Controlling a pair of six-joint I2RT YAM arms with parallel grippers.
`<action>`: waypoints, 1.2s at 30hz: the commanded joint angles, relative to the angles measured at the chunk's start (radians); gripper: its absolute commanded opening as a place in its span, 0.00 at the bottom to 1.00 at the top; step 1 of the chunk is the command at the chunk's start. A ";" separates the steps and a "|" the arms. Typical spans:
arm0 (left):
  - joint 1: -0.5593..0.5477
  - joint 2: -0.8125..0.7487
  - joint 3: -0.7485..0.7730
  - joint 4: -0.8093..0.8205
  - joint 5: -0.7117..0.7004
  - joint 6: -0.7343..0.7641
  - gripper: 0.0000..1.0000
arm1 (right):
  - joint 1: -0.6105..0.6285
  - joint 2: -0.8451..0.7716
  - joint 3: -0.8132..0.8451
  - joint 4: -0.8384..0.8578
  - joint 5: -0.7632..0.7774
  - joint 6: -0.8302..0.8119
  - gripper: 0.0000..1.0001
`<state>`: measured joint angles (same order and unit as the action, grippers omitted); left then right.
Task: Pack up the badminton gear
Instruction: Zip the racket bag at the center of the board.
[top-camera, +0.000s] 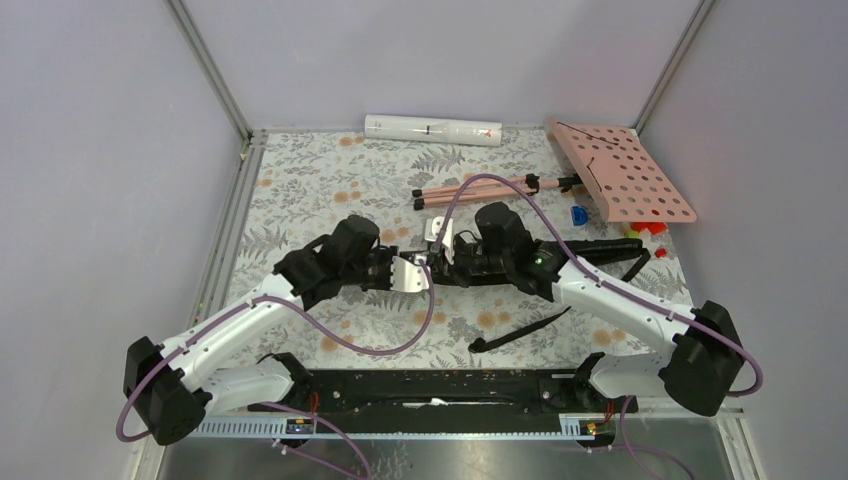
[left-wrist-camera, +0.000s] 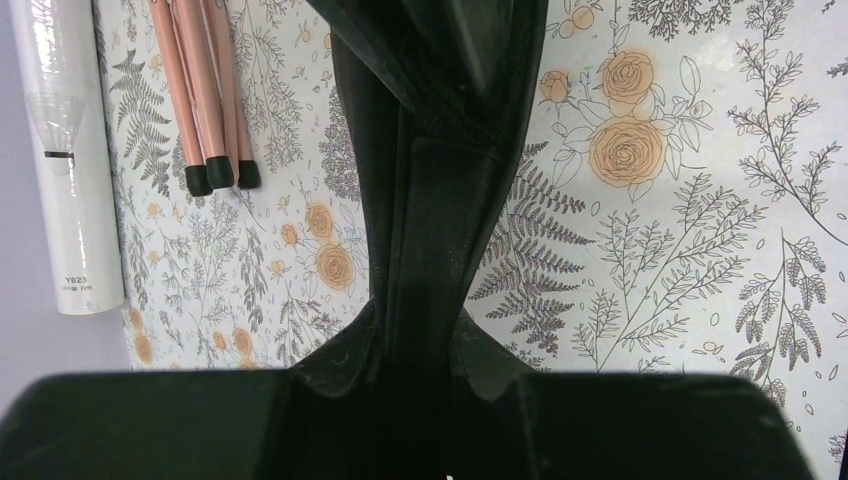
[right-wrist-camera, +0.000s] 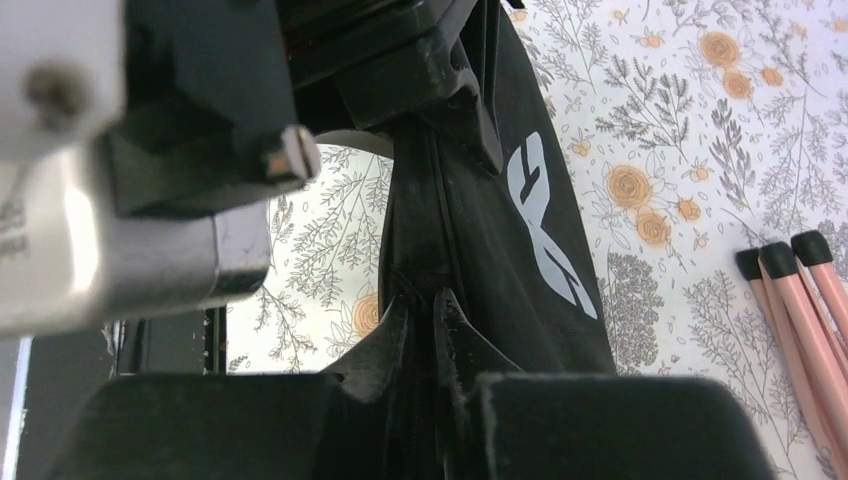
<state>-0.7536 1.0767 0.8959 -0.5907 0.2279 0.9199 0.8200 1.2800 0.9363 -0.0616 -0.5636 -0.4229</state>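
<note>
The black bag (top-camera: 600, 250) with white lettering lies across the middle of the table, running to the right. My left gripper (top-camera: 400, 272) is shut on its narrow black end, seen in the left wrist view (left-wrist-camera: 425, 230). My right gripper (top-camera: 447, 262) faces it closely and is shut on a seam of the same bag (right-wrist-camera: 470, 240). In the right wrist view the fingertips (right-wrist-camera: 395, 325) pinch the fabric. The long white tube (top-camera: 432, 129) lies at the back wall and also shows in the left wrist view (left-wrist-camera: 65, 160). No rackets or loose shuttlecocks show.
The pink perforated music stand (top-camera: 625, 170) lies at the back right, its tripod legs (top-camera: 480, 188) reaching towards the middle. Small coloured blocks (top-camera: 580, 214) sit beside it. A thin black strap (top-camera: 520, 330) lies in front of the right arm.
</note>
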 joint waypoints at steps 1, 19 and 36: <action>-0.007 -0.004 0.058 0.017 -0.009 0.030 0.00 | 0.042 -0.026 0.047 -0.092 0.166 0.017 0.00; -0.007 -0.037 0.064 -0.082 -0.188 0.092 0.00 | 0.068 -0.058 0.070 -0.508 0.926 0.245 0.00; 0.028 -0.252 -0.038 -0.224 -0.267 0.182 0.00 | -0.448 0.063 -0.060 -0.345 1.299 0.142 0.00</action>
<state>-0.7490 0.8562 0.8658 -0.7563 0.0082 1.0428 0.5163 1.3170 0.9092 -0.5312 0.6624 -0.1764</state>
